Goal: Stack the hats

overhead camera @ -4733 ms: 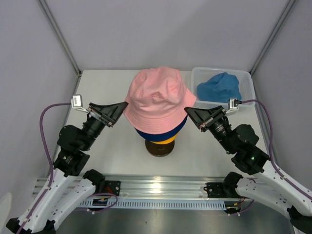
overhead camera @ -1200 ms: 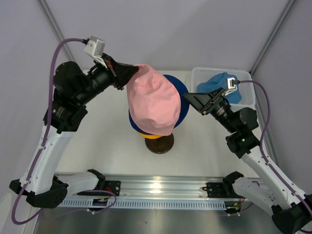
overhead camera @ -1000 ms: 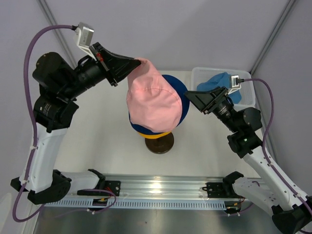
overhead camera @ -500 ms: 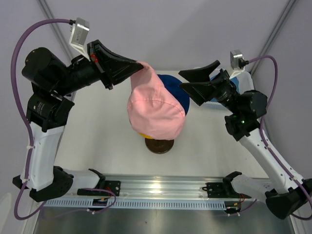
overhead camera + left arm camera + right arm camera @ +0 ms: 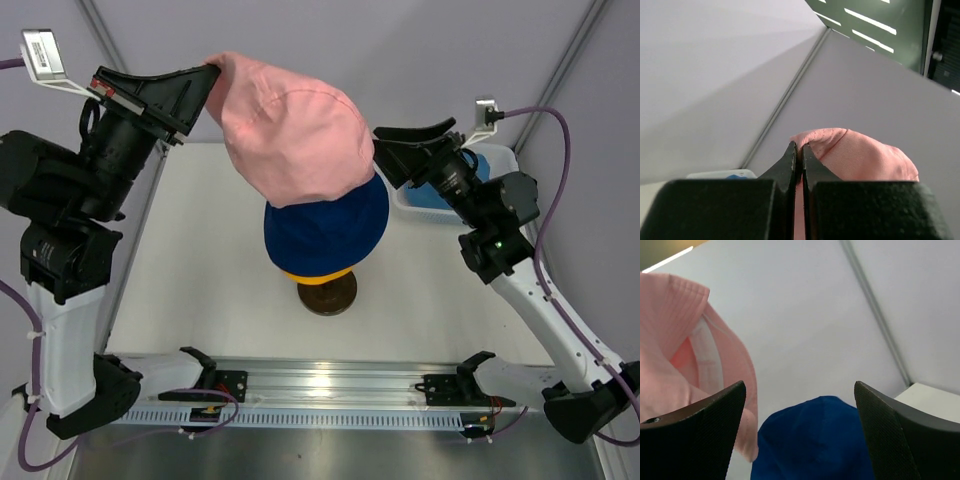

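Showing white lower links (image 5: pixel 62 340), black motor joints (image 5: pixel 60 200). Trailing purple cables (image 5: pixel 530 111) from silver wrist cameras (image 5: pixel 42 52). Wearing black pebbled pads (image 5: pixel 905 440) on right pincer (image 5: pixel 799 385).

The yellow hat (image 5: pixel 318 275) shows only as a sliver at six o'clock under the navy hat (image 5: pixel 325 225); whatever stands on the dark base (image 5: pixel 328 298) is covered; the sky blue hat (image 5: pixel 432 196), in the white basket (image 5: pixel 505 158) at two o'clock, sits mostly behind the right gripper (image 5: pixel 380 148); in the right wrist view the pink hat (image 5: pixel 670 350) runs off at nine o'clock, the navy hat off at six.
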`<act>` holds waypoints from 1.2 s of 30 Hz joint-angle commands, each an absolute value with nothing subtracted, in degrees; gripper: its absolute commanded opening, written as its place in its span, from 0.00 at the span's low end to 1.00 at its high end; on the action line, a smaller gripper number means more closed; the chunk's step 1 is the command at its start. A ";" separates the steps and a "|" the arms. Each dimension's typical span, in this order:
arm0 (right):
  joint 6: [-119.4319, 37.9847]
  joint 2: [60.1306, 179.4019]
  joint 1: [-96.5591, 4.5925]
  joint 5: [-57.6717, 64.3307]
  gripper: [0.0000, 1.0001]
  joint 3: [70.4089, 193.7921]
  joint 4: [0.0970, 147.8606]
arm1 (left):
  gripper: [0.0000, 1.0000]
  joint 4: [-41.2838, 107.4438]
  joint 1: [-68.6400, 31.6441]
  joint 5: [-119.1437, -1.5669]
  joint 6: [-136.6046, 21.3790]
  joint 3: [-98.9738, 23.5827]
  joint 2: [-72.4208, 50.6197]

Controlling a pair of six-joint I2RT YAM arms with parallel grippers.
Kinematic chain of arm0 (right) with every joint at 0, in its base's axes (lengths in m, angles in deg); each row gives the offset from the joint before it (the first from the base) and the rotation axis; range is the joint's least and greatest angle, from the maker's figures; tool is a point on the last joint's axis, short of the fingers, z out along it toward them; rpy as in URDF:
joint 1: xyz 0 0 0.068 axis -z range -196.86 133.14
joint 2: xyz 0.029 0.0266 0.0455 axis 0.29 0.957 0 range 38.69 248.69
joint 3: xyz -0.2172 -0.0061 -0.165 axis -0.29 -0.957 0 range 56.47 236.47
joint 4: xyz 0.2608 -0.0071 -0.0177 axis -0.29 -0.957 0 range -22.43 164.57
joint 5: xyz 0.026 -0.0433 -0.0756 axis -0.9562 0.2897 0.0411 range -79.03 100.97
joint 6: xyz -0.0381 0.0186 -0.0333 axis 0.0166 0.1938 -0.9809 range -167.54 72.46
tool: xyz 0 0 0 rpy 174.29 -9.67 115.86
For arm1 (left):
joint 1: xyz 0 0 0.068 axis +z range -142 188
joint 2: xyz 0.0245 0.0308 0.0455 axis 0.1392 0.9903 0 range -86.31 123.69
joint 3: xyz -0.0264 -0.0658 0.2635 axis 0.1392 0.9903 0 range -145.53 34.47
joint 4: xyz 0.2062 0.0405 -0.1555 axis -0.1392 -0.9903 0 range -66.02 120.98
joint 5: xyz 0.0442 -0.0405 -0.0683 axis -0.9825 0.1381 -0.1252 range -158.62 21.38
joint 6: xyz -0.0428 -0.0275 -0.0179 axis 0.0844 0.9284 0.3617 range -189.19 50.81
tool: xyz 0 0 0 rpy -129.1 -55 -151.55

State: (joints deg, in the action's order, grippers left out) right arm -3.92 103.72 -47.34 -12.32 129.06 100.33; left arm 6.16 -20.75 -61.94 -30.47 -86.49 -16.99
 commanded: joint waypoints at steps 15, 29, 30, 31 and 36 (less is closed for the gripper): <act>1.48 93.28 -46.04 4.29 0.93 119.85 93.82 | 0.01 2.67 -20.74 -65.27 9.11 -81.12 -6.76; -1.13 85.28 -42.70 22.83 0.96 116.32 84.95 | 0.01 7.68 -19.86 -72.22 4.11 -63.79 -21.18; -0.78 84.83 -42.44 23.36 0.97 115.97 84.60 | 0.01 7.86 -19.86 -72.31 3.76 -63.79 -21.18; -0.35 84.22 -42.26 23.01 0.97 115.53 84.77 | 0.01 7.77 -19.69 -72.22 3.58 -63.88 -21.09; 10.17 81.05 -42.17 15.21 0.95 108.78 92.04 | 0.01 10.41 -19.33 -69.32 4.90 -62.12 -20.92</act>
State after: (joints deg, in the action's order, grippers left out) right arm 3.16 82.32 -42.35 18.65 111.78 86.85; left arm 7.34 -19.92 -70.97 4.80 -63.76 -22.47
